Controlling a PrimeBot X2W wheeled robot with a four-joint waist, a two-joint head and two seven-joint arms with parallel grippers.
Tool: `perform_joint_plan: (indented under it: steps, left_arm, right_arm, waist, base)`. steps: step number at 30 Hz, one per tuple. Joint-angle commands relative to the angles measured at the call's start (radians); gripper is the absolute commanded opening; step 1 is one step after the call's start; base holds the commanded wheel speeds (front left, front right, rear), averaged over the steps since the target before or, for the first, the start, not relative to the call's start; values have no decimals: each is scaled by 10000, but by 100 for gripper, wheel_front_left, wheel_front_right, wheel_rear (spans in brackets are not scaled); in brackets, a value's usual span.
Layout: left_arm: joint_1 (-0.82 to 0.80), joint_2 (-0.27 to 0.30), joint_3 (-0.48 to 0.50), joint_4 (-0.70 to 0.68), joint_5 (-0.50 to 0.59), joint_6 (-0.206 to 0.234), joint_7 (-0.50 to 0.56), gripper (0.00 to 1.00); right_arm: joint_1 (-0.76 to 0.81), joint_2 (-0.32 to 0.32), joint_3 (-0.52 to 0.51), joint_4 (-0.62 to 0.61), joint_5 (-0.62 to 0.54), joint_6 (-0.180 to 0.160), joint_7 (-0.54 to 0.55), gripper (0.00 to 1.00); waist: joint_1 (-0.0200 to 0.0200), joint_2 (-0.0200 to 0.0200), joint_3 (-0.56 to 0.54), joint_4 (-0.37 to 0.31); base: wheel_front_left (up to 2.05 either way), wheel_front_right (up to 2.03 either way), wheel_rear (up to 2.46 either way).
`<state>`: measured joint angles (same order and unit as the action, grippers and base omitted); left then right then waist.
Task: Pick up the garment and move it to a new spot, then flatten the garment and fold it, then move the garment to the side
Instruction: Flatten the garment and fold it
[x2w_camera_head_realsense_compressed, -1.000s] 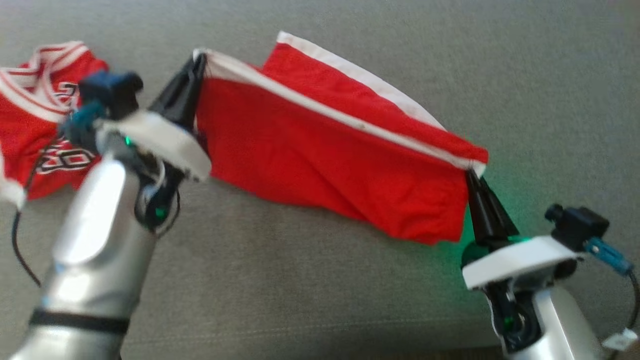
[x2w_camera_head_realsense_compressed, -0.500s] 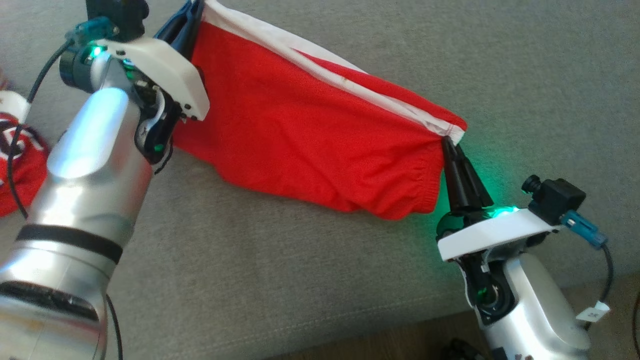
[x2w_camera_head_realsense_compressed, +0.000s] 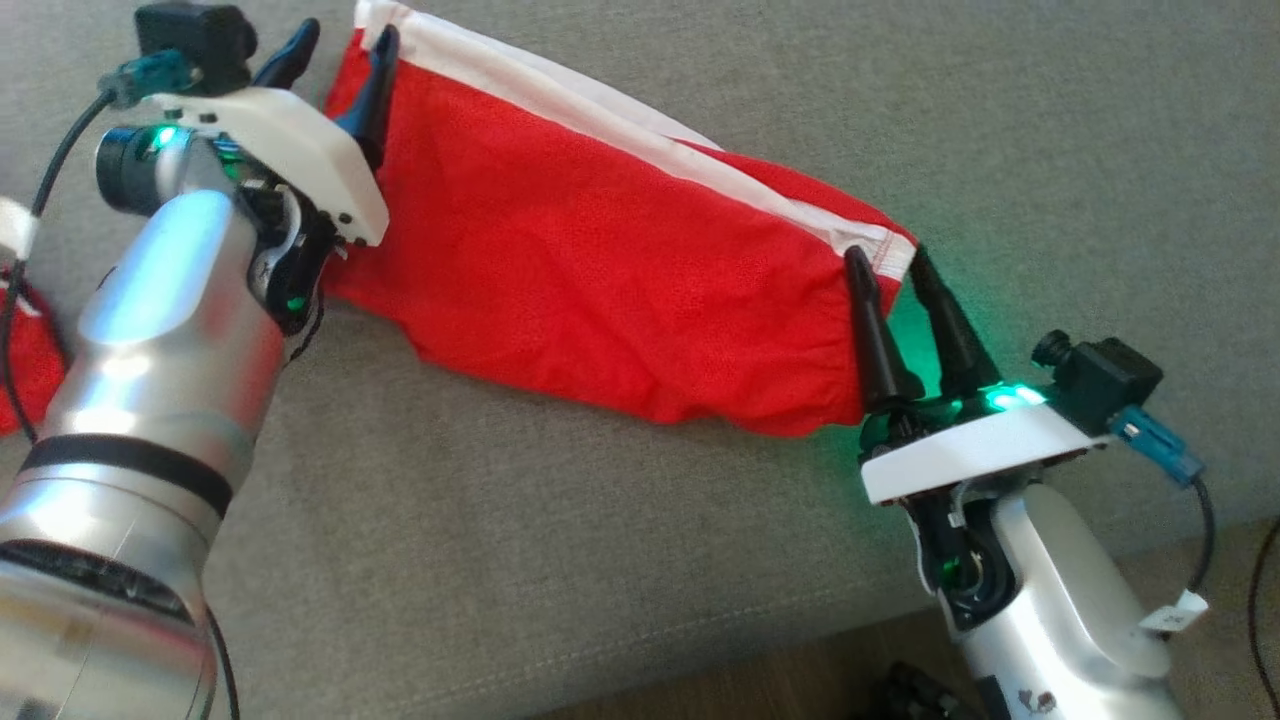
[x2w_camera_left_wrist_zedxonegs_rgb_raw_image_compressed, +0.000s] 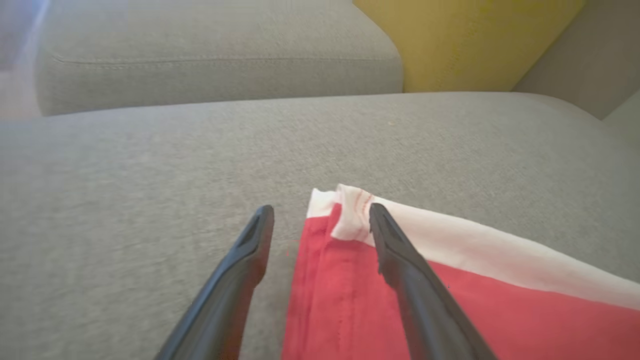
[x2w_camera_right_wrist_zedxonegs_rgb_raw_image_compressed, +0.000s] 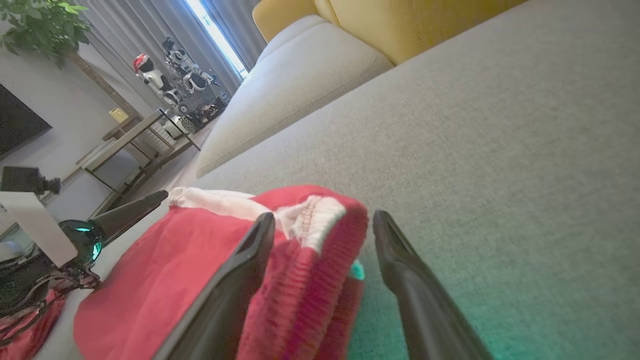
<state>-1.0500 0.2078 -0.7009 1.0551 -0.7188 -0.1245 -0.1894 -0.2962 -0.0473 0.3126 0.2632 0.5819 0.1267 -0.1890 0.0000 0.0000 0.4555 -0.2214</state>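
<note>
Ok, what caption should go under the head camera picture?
Left fingers and right fingers open at either end of the red garment lying on a grey sofa.

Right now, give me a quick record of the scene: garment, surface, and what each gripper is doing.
garment: red shorts, white trim, lying stretched on the sofa
surface: grey sofa
left gripper: open, one corner of the shorts between its fingers
right gripper: open, the opposite corner between its fingers
held: nothing
also: another red garment at the head view's left edge
</note>
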Motion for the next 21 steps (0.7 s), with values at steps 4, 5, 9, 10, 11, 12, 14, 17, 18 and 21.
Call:
perform_joint_plan:
  steps: [4,5,9,10,11,12,14,17,18,21]
  left_arm:
    - [-251,241,345,-80,82,80,-628,100]
    - [-165,221,420,-170,131,168,-679,100]
    - [416,241,1323,-1530,430,863,-718,100]
    - [995,244,1861,-2455,770,1245,-720,100]
    - [995,244,1861,-2455,770,1245,-720,100]
    - [1319,235,2115,-2904,960,1413,-720,100]
    - [2289,198,2735,-4179,1638,1786,-722,100]
    - [3148,243,3131,-5164,2383,2051,-722,100]
    - [3403,254,3229,-5477,2625,2129,-722,100]
    - [3881,291,3365,-6002,3086,2263,-723,100]
  right_arm:
    - [187,-30,-232,-520,-356,40,-233,100]
    - [250,-30,-397,-569,-514,40,-244,100]
    - [464,-30,-1221,-889,-1337,40,-212,100]
    - [578,-30,-1601,-1111,-1603,40,-175,100]
    - [578,-30,-1601,-1111,-1603,40,-175,100]
    - [626,-30,-1774,-1225,-1751,40,-141,100]
    - [737,-30,-2217,-1546,-2230,40,0,100]
    - [798,-30,-2534,-1810,-2865,40,123,100]
    - [816,-30,-2624,-1899,-3098,40,134,100]
    - [893,-30,-2781,-2018,-3494,40,194,100]
  waist:
    - [0,0,-341,410]
    - [0,0,-417,504]
    - [0,0,-674,931]
    - [0,0,-858,1138]
    - [0,0,-858,1138]
    - [0,0,-943,1229]
    - [0,0,-1207,1489]
    - [0,0,-1458,1667]
    - [0,0,-1531,1718]
    - [0,0,-1676,1792]
  base:
    - [0,0,0]
    - [0,0,0]
    - [0,0,0]
    - [0,0,0]
    - [0,0,0]
    - [0,0,0]
    - [0,0,0]
    - [0,0,0]
    - [0,0,0]
    - [0,0,0]
